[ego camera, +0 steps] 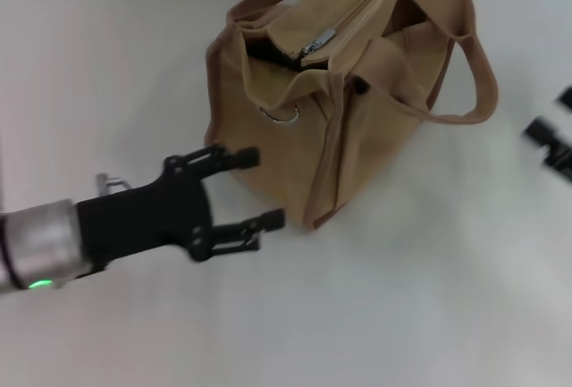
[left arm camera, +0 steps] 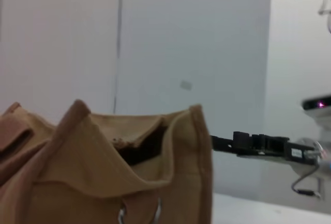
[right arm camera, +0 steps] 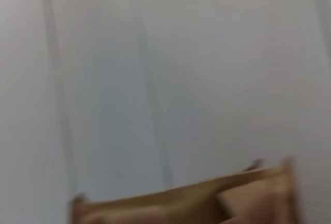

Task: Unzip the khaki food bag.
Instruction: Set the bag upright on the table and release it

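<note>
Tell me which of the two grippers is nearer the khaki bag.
The left gripper, fingers open, just short of the khaki food bag's near end. The right gripper sits apart at the table's far right edge.

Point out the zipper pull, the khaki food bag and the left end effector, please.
zipper pull [ego camera: 318, 44], head view, silver tab.
khaki food bag [ego camera: 268, 159], head view, front wall.
left end effector [ego camera: 261, 188], head view, between open fingertips.
</note>
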{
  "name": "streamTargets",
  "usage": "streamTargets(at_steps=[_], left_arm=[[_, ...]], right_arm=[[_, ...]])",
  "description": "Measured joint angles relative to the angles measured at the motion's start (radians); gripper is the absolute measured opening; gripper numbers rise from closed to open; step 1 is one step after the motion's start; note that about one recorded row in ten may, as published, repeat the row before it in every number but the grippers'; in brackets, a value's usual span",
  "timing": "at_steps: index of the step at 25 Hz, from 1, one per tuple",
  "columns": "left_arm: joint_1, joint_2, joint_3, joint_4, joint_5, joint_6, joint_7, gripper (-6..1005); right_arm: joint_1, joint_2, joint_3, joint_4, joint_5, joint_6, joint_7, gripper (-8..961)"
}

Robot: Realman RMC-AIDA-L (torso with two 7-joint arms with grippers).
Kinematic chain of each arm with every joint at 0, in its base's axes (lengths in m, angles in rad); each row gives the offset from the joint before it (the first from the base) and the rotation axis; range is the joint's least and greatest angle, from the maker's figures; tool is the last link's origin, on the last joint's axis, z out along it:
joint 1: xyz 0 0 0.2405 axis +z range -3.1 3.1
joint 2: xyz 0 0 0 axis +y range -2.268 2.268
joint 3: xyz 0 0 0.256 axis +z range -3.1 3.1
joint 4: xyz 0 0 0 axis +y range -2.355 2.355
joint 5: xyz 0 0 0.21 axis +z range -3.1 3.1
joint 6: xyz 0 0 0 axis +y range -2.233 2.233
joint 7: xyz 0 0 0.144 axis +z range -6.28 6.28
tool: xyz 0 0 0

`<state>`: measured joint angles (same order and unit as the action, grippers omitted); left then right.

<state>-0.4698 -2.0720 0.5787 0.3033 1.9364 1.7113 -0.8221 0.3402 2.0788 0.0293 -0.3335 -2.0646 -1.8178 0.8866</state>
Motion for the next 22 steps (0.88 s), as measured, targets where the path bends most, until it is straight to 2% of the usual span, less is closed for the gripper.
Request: streamTargets(at_steps=[1, 6, 9, 13, 17, 19, 22], left_arm=[[-0.011, -0.001, -0.002, -0.026, -0.012, -0.016, 0.004, 817], [-0.076, -0.007, -0.007, -0.167, -0.050, -0.086, 0.058, 814], [-0.125, -0.008, -0.042, -0.267, -0.065, -0.127, 0.091, 812], [-0.150, -0.008, -0.102, -0.334, -0.074, -0.177, 0.128, 809], [-0.161, -0.008, -0.132, -0.369, -0.074, -0.190, 0.153, 807], [-0.170, -0.008, -0.200, -0.437, -0.074, -0.226, 0.229, 806], [-0.170, -0.008, -0.212, -0.447, -0.073, -0.238, 0.241, 804]], right_arm=[[-0.012, 0.000, 0.083, 0.016, 0.000, 0.021, -0.004, 790], [-0.028, 0.000, 0.175, 0.039, 0.000, 0.047, -0.011, 790], [-0.029, 0.000, 0.179, 0.044, 0.004, 0.054, -0.011, 790], [-0.029, 0.000, 0.180, 0.052, 0.008, 0.066, -0.012, 790], [-0.028, 0.000, 0.182, 0.060, 0.009, 0.085, -0.012, 791], [-0.029, 0.000, 0.183, 0.063, 0.010, 0.091, -0.012, 791], [-0.030, 0.000, 0.184, 0.063, 0.010, 0.092, -0.012, 791]])
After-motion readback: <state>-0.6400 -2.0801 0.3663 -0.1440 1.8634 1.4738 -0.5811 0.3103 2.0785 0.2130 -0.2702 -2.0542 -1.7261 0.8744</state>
